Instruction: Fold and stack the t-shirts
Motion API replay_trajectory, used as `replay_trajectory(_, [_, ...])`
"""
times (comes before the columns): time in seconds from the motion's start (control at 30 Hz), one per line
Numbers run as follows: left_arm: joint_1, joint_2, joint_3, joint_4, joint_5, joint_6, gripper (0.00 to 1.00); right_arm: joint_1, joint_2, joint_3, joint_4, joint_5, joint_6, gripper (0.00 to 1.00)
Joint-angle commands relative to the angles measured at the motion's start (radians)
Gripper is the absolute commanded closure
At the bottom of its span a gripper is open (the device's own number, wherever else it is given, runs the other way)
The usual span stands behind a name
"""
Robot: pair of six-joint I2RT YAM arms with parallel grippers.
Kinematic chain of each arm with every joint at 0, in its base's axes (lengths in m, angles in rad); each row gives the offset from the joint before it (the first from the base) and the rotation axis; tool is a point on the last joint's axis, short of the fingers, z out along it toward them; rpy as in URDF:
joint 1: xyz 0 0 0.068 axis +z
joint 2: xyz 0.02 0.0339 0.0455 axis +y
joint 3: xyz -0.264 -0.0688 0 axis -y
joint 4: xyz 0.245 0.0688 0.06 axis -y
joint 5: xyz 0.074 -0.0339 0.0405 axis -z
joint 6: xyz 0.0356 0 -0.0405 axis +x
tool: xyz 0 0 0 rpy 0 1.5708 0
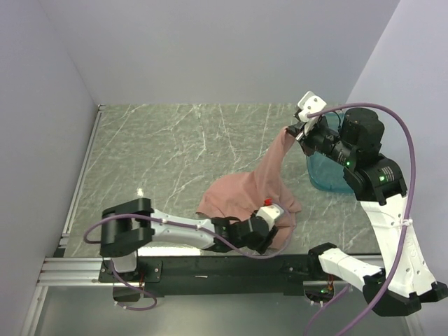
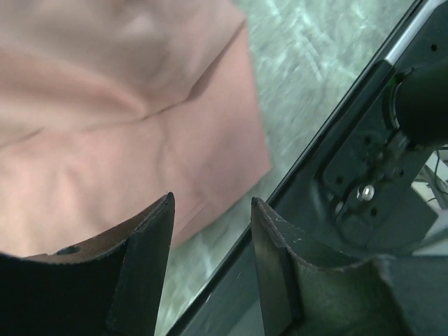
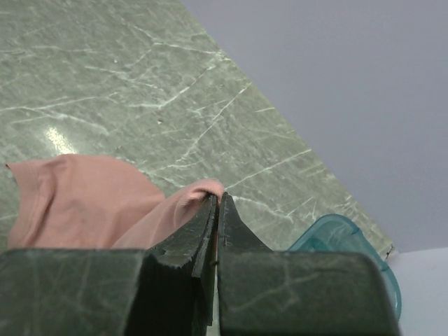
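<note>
The dusty-pink t-shirt [image 1: 245, 192] lies bunched on the marble table near the front edge, with one part pulled up and to the right. My right gripper [image 1: 297, 133] is shut on that raised fold and holds it above the table; the right wrist view shows pink cloth [image 3: 189, 199] pinched between the jaws [image 3: 218, 199]. My left gripper [image 1: 280, 224] is open and empty, low over the shirt's near corner; the left wrist view shows the cloth [image 2: 126, 140] beyond the spread fingers [image 2: 210, 203]. The chest print is hidden.
A translucent teal tub [image 1: 325, 175] stands at the right, under the right arm, and also shows in the right wrist view [image 3: 336, 238]. The black base rail [image 1: 224, 269] runs along the table's front edge, close to the left gripper. Walls enclose the left, back and right.
</note>
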Motion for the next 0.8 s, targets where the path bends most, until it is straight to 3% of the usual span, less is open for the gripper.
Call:
replay_trajectory(0.0, [-0.022,0.073,0.103,0.018,-0.027,0.048,0.47,-0.012,-0.030,-0.016,0.063,0.009,0.020,1.00])
replay_trajectory(0.4, [-0.060,0.256,0.226,-0.026,-0.044,0.057,0.48,-0.038,-0.047,-0.059,0.078,-0.008,0.032,1.00])
replay_trajectory(0.5, [-0.059,0.287,0.250,-0.060,-0.075,0.054,0.53,-0.043,-0.048,-0.064,0.080,-0.016,0.037,1.00])
replay_trajectory(0.6, [-0.059,0.299,0.249,-0.065,-0.108,0.048,0.68,-0.047,-0.052,-0.067,0.080,-0.024,0.040,1.00])
replay_trajectory(0.7, [-0.059,0.267,0.221,-0.065,-0.136,0.038,0.99,-0.050,-0.053,-0.070,0.080,-0.024,0.039,1.00])
replay_trajectory(0.77, [-0.060,0.215,0.189,-0.065,-0.165,0.035,0.99,-0.052,-0.055,-0.073,0.078,-0.021,0.035,1.00])
